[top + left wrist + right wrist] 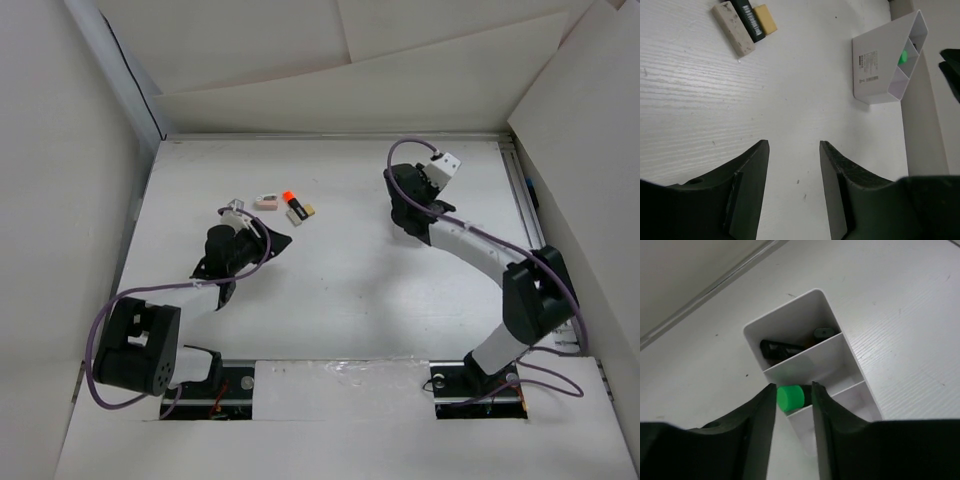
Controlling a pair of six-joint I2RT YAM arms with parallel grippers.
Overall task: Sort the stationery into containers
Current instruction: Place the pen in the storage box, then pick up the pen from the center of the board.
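Left gripper [792, 145]: jaws spread, empty, above table [805, 65].
Right gripper [793, 386]: jaws partly open, empty, over container; one green-capped marker [790, 398] in middle compartment.
Container: one, three compartments.
Loose stationery: one black marker [751, 20] between beige block [733, 28] and tan block [765, 19].

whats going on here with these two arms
Stationery is being sorted into a white divided plastic box. The right gripper is at the box with nothing between its jaws; a green-capped marker lies in the middle compartment. The far compartment already holds black items. The left gripper hovers open and empty near a pale eraser block, an orange-ended black marker and a tan block lying together on the white table.
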